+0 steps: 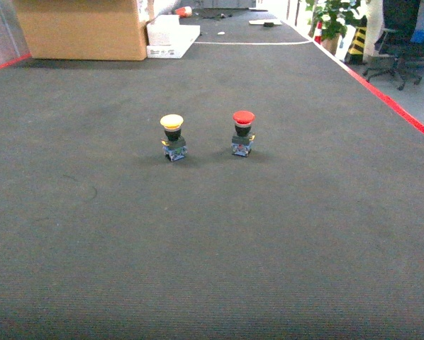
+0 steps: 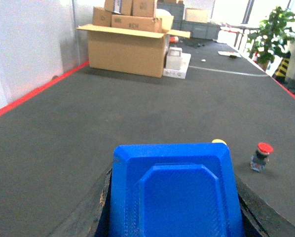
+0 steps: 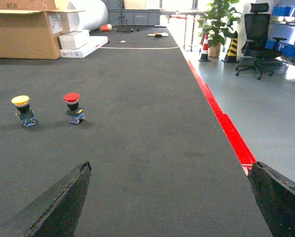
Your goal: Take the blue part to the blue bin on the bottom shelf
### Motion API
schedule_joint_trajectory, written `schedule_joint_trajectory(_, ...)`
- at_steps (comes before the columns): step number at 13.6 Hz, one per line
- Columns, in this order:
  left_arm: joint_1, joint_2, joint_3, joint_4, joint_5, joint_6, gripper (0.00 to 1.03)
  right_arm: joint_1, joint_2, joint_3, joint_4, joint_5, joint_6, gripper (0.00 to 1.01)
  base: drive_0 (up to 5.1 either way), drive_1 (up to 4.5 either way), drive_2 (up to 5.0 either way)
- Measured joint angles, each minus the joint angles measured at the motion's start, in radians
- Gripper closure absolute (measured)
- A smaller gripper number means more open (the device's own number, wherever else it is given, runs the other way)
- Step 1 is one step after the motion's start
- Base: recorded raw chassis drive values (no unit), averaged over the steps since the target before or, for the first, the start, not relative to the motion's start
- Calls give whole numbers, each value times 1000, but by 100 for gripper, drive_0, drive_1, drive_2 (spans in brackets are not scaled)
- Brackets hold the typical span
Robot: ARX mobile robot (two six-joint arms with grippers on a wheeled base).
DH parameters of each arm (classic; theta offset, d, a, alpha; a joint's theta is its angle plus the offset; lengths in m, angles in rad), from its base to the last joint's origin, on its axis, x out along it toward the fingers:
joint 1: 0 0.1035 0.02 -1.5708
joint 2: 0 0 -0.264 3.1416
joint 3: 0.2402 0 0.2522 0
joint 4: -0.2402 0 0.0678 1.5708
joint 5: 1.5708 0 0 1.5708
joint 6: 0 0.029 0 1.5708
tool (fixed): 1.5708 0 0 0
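The blue part [image 2: 174, 195] fills the bottom of the left wrist view, a blue plastic tray-like piece with chamfered corners and a raised inner panel, sitting between the dark fingers [image 2: 104, 197] of the left gripper [image 2: 173, 207]; the fingers flank it on both sides and appear to be clamped on it, spread about as wide as the part itself; its long axis seems to run away from the camera, its far edge pointing the same way, though its near end is cut off by the frame.

The red button stands upright on the dark carpeted table [image 1: 212, 248]; just to its left, close but apart, stands a yellow button [image 1: 172, 137], also upright, and the yellow cap just peeks over the part's far edge in the left wrist view.

The right gripper [image 3: 169, 197] hangs above the table nearer than the red button, its two black fingers [image 3: 63, 200] spread wide with nothing between them.

Far beyond the red button sits a large cardboard box [image 1: 84, 28]; a red line [image 1: 393, 103] edges the carpet to its right.
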Motion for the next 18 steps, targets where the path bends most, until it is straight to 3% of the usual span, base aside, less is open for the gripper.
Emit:
schedule_joint_trajectory(5, -9, 10, -4, 0, 8, -26, 59, 0, 0, 0, 0, 0, 0, 3, 0, 0, 0)
schedule_joint_trajectory(9, -9, 11, -4, 0, 10, -26, 59, 0, 0, 0, -5, 1, 0, 3, 10, -397, 418)
schedule_joint_trajectory(18, -7, 8, -4, 0, 7, -26, 59, 0, 0, 0, 0, 0, 0, 3, -169, -169, -169)
